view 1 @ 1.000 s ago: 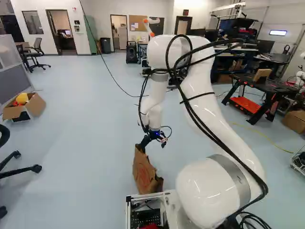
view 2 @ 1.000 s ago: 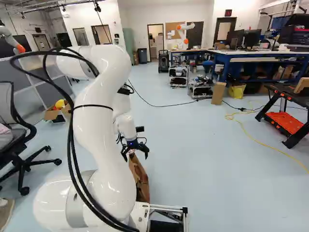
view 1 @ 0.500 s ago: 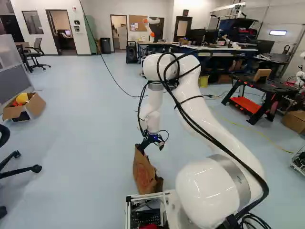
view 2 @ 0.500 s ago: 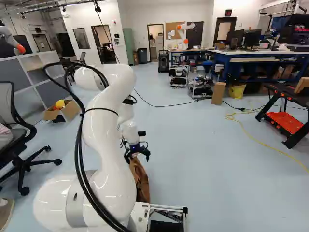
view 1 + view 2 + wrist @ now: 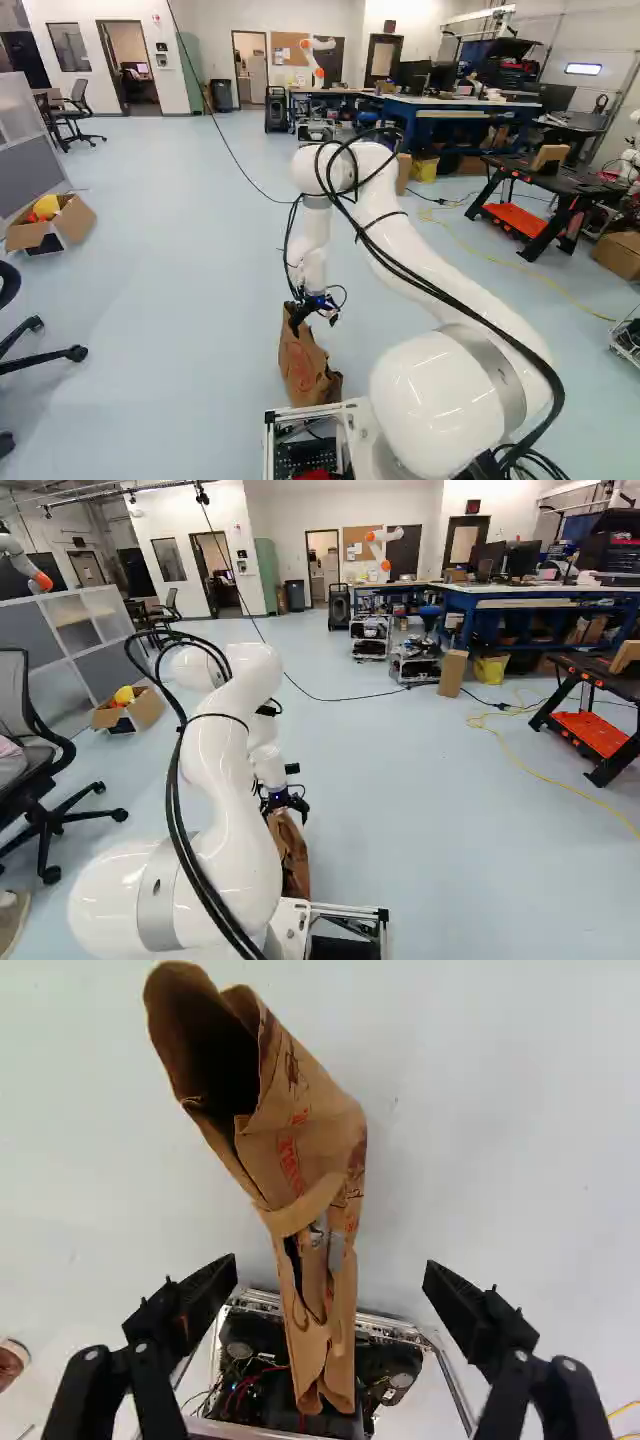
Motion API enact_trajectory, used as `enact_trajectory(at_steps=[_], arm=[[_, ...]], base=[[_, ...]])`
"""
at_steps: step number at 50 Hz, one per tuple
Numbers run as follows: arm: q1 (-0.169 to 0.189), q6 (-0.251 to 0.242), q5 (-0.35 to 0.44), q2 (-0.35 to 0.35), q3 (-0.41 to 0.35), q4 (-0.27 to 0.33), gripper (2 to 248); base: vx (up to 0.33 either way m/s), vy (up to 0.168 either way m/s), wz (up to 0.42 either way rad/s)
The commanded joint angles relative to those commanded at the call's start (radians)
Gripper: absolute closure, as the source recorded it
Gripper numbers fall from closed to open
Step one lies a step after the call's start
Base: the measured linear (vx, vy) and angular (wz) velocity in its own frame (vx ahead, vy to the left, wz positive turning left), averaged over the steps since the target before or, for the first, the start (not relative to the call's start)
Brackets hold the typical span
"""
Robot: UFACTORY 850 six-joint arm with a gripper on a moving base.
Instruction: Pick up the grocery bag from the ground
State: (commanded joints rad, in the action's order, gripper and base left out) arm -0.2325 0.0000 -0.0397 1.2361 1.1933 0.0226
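Note:
In the right base view my gripper (image 5: 285,804) hangs right at the top of the brown paper grocery bag (image 5: 292,858), which stands on the floor by the base's front. The same bag (image 5: 303,362) shows in the left base view, its upper edge partly hidden by the gripper. Seen from the wrist, the gripper (image 5: 330,1285) is wide open, and the bag (image 5: 305,1150) runs between and ahead of its two fingers, touching neither. The bag's mouth gapes at the end farther from the base, and its paper is creased and folded.
The base's metal frame (image 5: 375,1322) lies beneath the bag's near end. An office chair (image 5: 45,770) and an open cardboard box (image 5: 130,712) stand left in the right base view; a black worktable (image 5: 590,705) stands right. Another robot (image 5: 380,542) is far ahead.
The arm has come down, its elbow and wrist lower, bringing the open gripper down to the bag's top. The bag and the base have stayed in place.

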Motion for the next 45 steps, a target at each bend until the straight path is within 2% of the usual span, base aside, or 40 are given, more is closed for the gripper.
enact_trajectory(at_steps=[18,45], arm=[[-0.003,0.000,0.000,0.120,0.102,0.000,3],[-0.003,0.000,0.000,0.131,0.112,0.000,3]], base=[[0.000,0.000,0.000],[0.000,0.000,0.000]])
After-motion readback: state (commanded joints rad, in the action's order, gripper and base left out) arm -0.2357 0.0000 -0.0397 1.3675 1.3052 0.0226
